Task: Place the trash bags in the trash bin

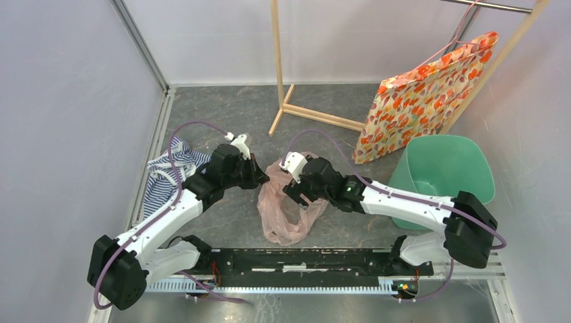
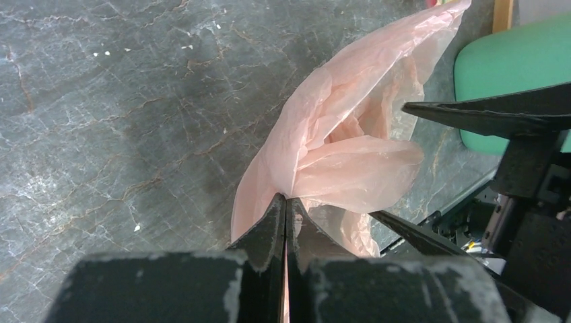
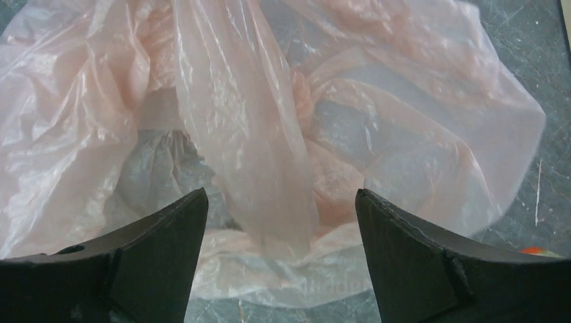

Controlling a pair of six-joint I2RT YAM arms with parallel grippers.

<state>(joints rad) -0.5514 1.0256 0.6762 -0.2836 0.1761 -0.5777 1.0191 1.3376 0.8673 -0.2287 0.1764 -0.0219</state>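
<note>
bolted at the near edge, both arms reach inward over the tabletop [image 1: 229,114] toward each other. just beyond their bases lies the trash bag [image 1: 273,205], pale pink and crinkled. its lower part is slumped on the tabletop between the arms, and its upper part is raised to where the two wrists meet. the left jaws are clenched flat on a pinch of the pink film, plain in the left wrist view. the right jaws stand wide apart and grasp nothing; a hanging fold of the bag runs down between them unsqueezed. at the left, a striped cloth [image 1: 158,178] lies beside the left arm. off to the right, beside the right arm and well apart from the bag, stands the trash bin [image 1: 464,168], mint green, upright, mouth open. farther back an orange floral bag [image 1: 417,108] leans behind the bin, near a wooden frame [image 1: 323,116].

by my reading, the step in hand is gathering the bag, not yet carrying it. next the right jaws would need to close on that fold, so the bag can be lifted clear and swung rightward over the bin's mouth.
</note>
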